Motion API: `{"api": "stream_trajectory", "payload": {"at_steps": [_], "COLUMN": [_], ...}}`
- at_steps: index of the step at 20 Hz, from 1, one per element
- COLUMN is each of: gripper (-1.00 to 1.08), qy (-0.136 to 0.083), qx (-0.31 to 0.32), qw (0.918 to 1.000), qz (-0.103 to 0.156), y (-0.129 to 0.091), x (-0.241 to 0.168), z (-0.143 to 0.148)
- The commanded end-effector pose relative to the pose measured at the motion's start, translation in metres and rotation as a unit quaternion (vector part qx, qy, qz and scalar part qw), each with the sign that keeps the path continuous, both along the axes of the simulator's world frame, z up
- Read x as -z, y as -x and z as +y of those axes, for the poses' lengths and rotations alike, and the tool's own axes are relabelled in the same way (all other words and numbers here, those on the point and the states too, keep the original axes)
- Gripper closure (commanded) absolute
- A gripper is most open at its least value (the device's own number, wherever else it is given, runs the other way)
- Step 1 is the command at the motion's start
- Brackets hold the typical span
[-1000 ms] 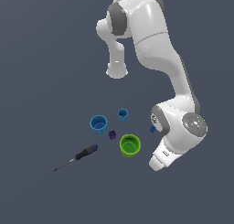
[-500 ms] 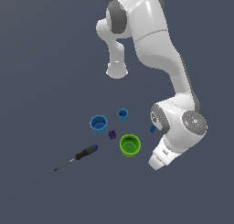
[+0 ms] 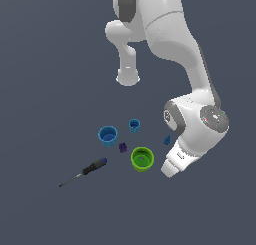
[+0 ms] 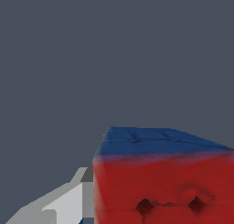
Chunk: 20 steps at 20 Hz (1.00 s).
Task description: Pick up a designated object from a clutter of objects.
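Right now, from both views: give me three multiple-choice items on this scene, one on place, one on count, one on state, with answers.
1. In the exterior view, the purple piece lies:
A. between the larger blue cup and the green cup
B. inside the green cup
C. on the screwdriver

2. Cups in view:
A. one
B. three
C. five

3. The green cup is:
A. tipped on its side
B. upside down
C. upright, mouth up

Answers: 1 A, it sits in the gap between them. 2 B, two blue, counting the small blue cup, plus one green. 3 C, its open rim faces up.
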State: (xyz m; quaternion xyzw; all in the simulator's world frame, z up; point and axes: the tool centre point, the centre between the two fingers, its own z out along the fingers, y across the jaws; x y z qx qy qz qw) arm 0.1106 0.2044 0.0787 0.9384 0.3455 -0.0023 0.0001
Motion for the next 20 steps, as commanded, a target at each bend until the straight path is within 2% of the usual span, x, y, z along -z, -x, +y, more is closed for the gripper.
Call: {"api": "stream_trajectory", "payload": {"at_steps": [1, 20], "gripper": [1.08, 1.08], "qy": [0.000, 0.000], "qx": [0.000, 0.000], "qw": [1.0000, 1.0000], "qz": [-0.002, -0.002], "y": [0.006, 0.078], "x": [-0.019, -0.194], "z": [-0.004, -0.045]}}
